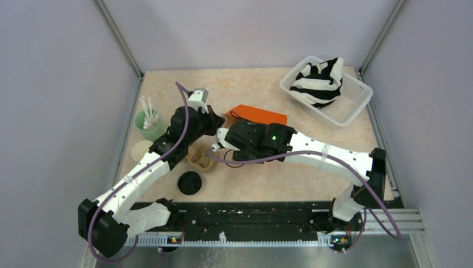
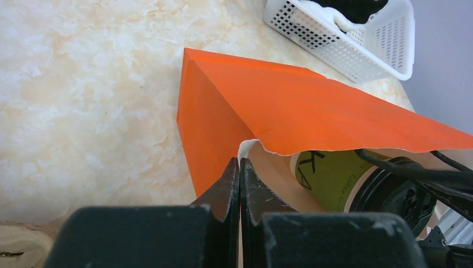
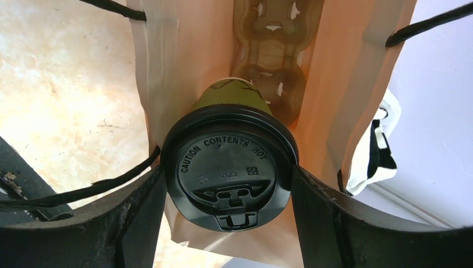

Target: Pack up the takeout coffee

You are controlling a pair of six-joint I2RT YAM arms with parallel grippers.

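The takeout coffee (image 3: 230, 94) is a green paper cup with a black lid (image 3: 223, 162). It is held tilted, partly inside the mouth of an orange paper bag (image 2: 290, 106). My right gripper (image 3: 227, 187) is shut on the cup at its lid, one finger on each side. The cup also shows in the left wrist view (image 2: 334, 178), under the bag's upper flap. My left gripper (image 2: 240, 167) is shut on the bag's rim and holds the mouth open. In the top view the bag (image 1: 257, 115) stands upright mid-table, and both grippers (image 1: 215, 124) (image 1: 223, 139) hide the cup.
A loose black lid (image 1: 189, 182) lies near the front. A round beige basket of small things, a cream-lined cup (image 1: 141, 149) and a green cup of stirrers (image 1: 149, 124) are at the left. A white basket (image 1: 357, 100) with striped cloth is back right.
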